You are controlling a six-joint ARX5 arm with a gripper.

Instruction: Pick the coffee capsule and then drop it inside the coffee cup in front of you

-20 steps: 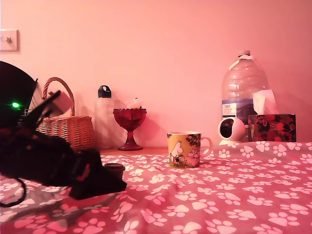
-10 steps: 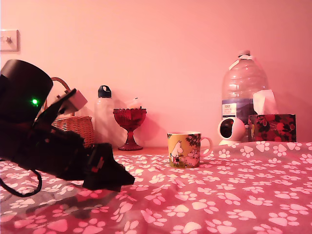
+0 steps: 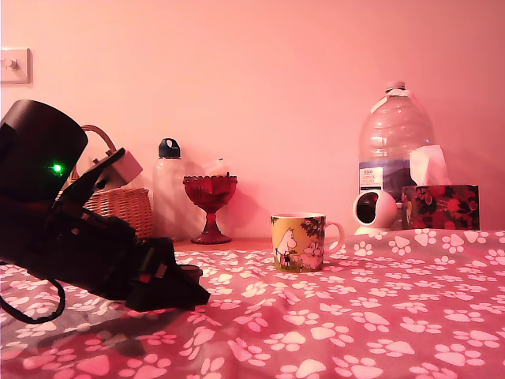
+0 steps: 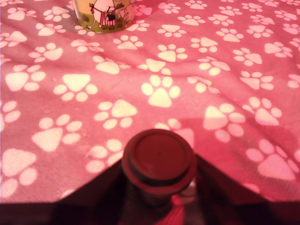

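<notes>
The coffee capsule (image 4: 158,159), a tiny dark pot with a round rim, stands on the paw-print cloth, and my gripper (image 4: 158,180) is closing on its sides. The dark fingers (image 4: 98,197) close in from both flanks. In the exterior view the gripper (image 3: 185,288) rests low on the cloth at the left, with only the capsule's top (image 3: 189,271) showing above it. The coffee cup (image 3: 298,242), a yellow mug with white cartoon figures, stands upright to the exterior view's right of the gripper, a short way off. Its base shows beyond the capsule in the wrist view (image 4: 105,16).
Along the back stand a wicker basket (image 3: 118,209), a pale bottle (image 3: 168,189), a dark red goblet (image 3: 210,201), a big water jug (image 3: 392,150), a white ball gadget (image 3: 374,211) and a tissue box (image 3: 440,207). Rumpled cloth (image 3: 355,316) covers the table.
The arm moved a short way level, staying low over the cloth. The capsule, which stood free between the open fingers a second ago, now has them closing on it.
</notes>
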